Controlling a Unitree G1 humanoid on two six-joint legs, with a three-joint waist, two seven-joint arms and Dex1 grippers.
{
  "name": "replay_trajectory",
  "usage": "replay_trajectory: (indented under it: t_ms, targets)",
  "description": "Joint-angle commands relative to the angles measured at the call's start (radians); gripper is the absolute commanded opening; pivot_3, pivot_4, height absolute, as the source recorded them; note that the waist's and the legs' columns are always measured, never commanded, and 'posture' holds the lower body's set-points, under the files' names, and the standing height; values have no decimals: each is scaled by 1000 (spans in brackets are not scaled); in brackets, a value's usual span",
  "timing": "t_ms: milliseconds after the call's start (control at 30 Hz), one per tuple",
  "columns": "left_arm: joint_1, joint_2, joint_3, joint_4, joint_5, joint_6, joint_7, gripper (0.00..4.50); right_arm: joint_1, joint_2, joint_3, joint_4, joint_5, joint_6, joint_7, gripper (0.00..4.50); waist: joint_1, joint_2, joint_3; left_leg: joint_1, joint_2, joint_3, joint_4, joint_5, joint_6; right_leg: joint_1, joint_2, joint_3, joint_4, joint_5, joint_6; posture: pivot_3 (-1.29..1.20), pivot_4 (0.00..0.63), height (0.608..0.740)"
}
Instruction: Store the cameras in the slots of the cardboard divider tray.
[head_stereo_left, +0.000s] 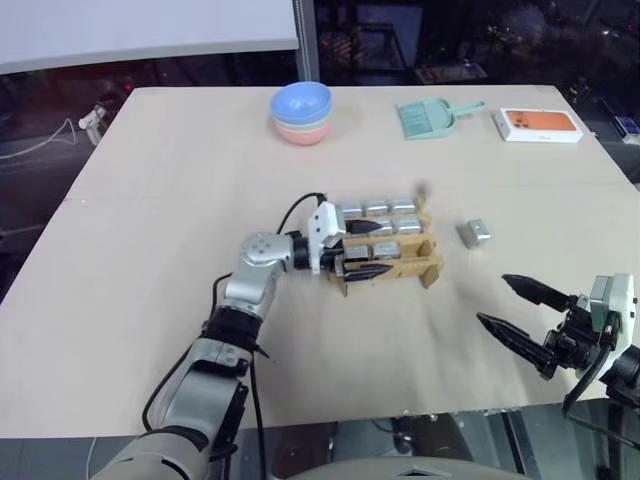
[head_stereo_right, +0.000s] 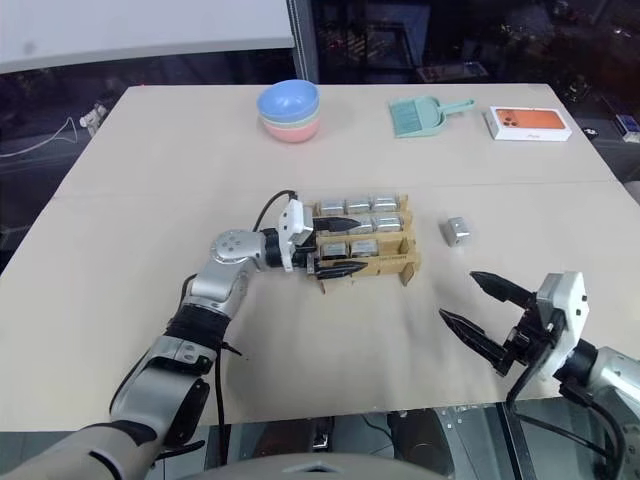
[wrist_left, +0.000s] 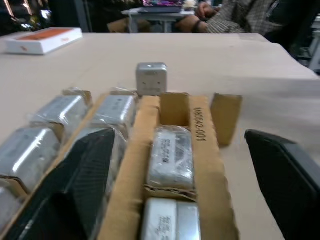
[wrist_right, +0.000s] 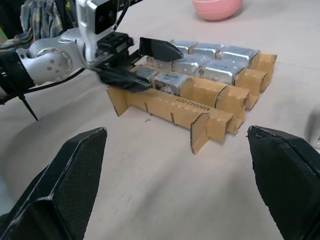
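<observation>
The cardboard divider tray lies at the table's middle, with several silver cameras in its slots. My left gripper is at the tray's left end and open. Its fingers straddle the near row, where two cameras sit. That row's end slot is empty. One loose camera rests on the table just right of the tray. My right gripper hovers open near the table's front right corner, holding nothing.
Stacked blue and pink bowls stand at the back centre. A green dustpan and an orange-and-white flat box lie at the back right. A person's arm shows beyond the table's right side.
</observation>
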Motion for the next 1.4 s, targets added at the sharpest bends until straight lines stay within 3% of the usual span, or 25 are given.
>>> replay_trajectory:
  t_ms: [33, 200, 300, 400, 633, 967, 1067, 1267, 1400]
  targets:
    - [-15, 87, 75, -215, -108, 138, -19, 4055, -41, 7, 3, 5, -59, -16, -45, 4500, -1, 0, 1, 0, 0, 0, 0, 0, 0, 0, 0, 0, 0, 0, 0, 0, 150, 740]
    - [7, 337, 126, -482, -233, 417, -89, 4055, -171, 51, 105, 89, -238, -9, -193, 4500, -9, 0, 0, 0, 1, 1, -1, 0, 0, -1, 0, 0, 0, 0, 0, 0, 150, 740]
    - [27, 494, 153, -550, -235, 503, -112, 4055, -273, 105, 182, 199, -371, -69, -259, 4500, -16, 0, 1, 0, 1, 1, -1, 0, 0, -1, 0, 0, 0, 0, 0, 0, 150, 740]
    - [48, 593, 187, -578, -238, 545, -107, 4055, -375, 165, 221, 306, -452, -87, -335, 4500, -18, 1, 2, 0, 0, 1, -1, 0, 0, -1, 0, 0, 0, 0, 0, 0, 150, 740]
    - [106, 657, 271, -650, -285, 609, -56, 4055, -564, 281, 190, 458, -458, -39, -461, 4500, -22, 1, 2, -5, 0, 2, -2, 0, 0, -7, 0, 1, 1, 1, -2, 0, 150, 740]
    - [141, 634, 339, -715, -361, 636, 18, 4055, -624, 269, 225, 569, -500, -54, -408, 4500, -24, 1, 2, -13, 0, 3, -1, 0, 0, -14, 0, 0, 1, 5, 0, 0, 150, 740]
    - [150, 635, 357, -725, -391, 644, 18, 4082, -634, 278, 219, 575, -502, -78, -412, 3779, -25, 1, 2, -13, 0, 3, -1, 0, 0, -14, 0, 0, 1, 5, 0, 0, 150, 740]
    - [168, 641, 357, -718, -397, 628, 14, 4082, -637, 273, 223, 559, -497, -108, -387, 788, -25, 1, 2, -13, 0, 3, -1, 0, -1, -14, 0, 0, 1, 5, 0, 0, 150, 740]
    - [168, 631, 366, -713, -414, 629, 17, 4082, -625, 234, 240, 510, -451, -140, -244, 744, -24, 1, 2, -13, 0, 3, -1, 0, -1, -14, 0, 0, 1, 5, 0, 0, 150, 740]
